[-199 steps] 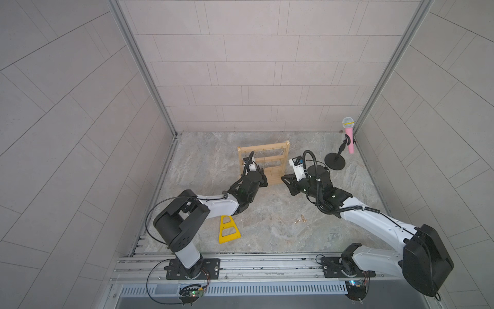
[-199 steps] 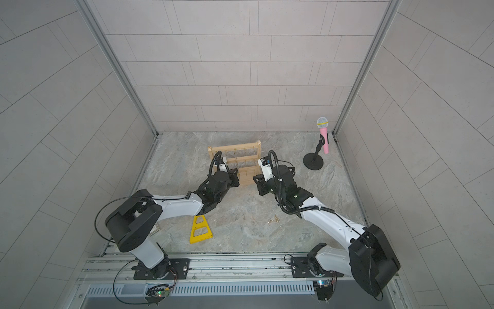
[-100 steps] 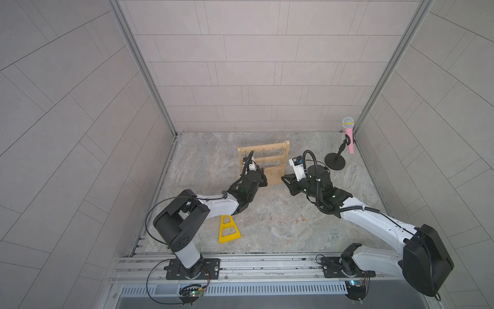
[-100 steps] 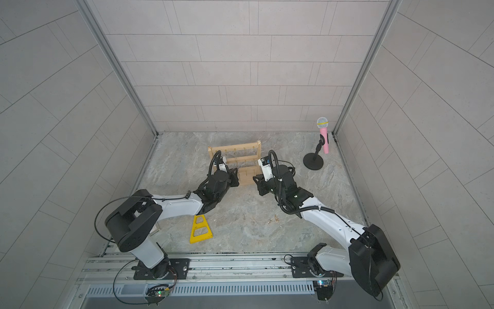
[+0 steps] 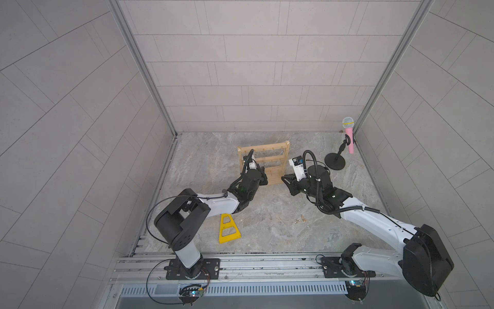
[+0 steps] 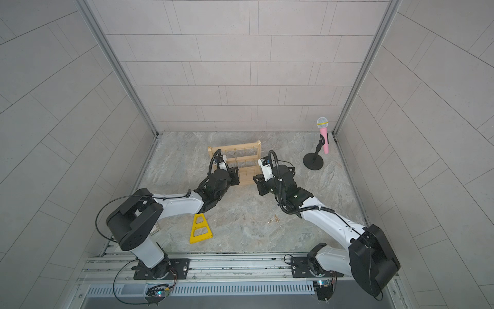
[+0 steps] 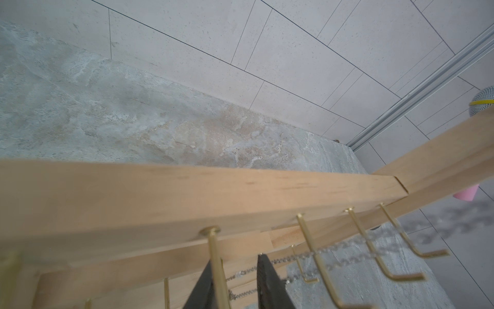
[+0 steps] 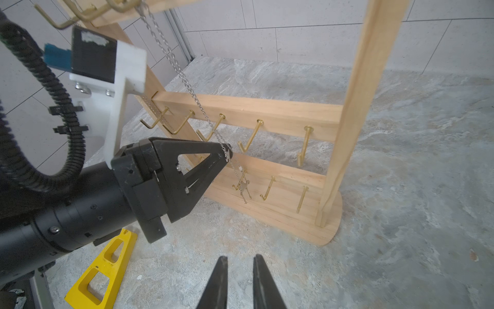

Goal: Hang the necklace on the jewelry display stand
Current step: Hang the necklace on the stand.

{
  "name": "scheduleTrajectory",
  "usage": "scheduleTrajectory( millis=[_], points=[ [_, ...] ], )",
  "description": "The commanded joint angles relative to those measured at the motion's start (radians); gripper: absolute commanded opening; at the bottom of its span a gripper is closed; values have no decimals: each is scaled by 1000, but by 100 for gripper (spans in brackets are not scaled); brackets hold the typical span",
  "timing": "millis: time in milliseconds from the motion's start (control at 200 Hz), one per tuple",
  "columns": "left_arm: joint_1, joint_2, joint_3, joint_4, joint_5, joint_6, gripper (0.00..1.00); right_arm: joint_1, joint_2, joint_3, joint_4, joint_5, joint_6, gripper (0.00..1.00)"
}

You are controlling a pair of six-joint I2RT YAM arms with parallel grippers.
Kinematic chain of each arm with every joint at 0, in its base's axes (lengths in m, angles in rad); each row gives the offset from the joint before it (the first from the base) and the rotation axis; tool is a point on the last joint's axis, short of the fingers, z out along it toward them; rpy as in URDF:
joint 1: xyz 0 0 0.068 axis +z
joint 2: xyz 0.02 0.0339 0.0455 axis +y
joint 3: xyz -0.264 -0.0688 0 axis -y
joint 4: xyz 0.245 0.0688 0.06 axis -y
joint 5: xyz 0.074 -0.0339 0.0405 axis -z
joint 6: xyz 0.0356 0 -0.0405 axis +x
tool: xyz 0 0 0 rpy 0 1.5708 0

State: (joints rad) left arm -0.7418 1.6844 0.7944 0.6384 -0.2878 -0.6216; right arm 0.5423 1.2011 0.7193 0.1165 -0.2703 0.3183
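Jewelry display stand [image 5: 274, 176] [image 6: 248, 174] of pale wood stands upright toward the back of the grey marbled tabletop [image 5: 267, 227], with the necklace [image 8: 187, 80] hung on it.

The right arm [image 5: 369, 216] stretches from its base at the near right corner diagonally inward and stays low. The right tool [image 8: 239, 258] points at the stand's base from just in front of it, its jaws a narrow gap apart with nothing between them. The left arm [image 5: 213, 204] reaches forward from the near left, its wrist about level. The left tool [image 8: 226, 151] is in among the hooks on the stand's left half. In the left wrist view its jaws stand a little apart, with the chain crossing the gap and a brass hook [image 7: 213, 256] beside one finger.

A black round-based stand [image 5: 334, 161] holding a pink microphone [image 5: 349, 140] is at the back right. A flat yellow triangular frame [image 5: 228, 230] lies near the left arm's elbow.

The necklace's doubled silver chain drops from a hook on the top bar and slants down to the left tool's tip. Below that, a small pendant [image 8: 243, 184] dangles before the lowest bar, its shape hard to make out.

In both top views the chain is too thin to see and the left wrist hides the fingertips. The right wrist view cuts off the top bar, and the left wrist view blurs the nearest hooks. Small bits [image 5: 381, 219] on the tabletop are too tiny to identify.
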Motion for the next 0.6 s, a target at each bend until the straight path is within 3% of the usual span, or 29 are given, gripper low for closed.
scheduleTrajectory(
  millis=[0, 595],
  points=[
    [4, 13, 31, 12, 4, -15, 28, -4, 3, -9, 24, -1, -1, 21],
    [2, -11, 12, -1, 4, -39, 30, -3, 7, -6, 29, -8, 1, 20]
  ],
)
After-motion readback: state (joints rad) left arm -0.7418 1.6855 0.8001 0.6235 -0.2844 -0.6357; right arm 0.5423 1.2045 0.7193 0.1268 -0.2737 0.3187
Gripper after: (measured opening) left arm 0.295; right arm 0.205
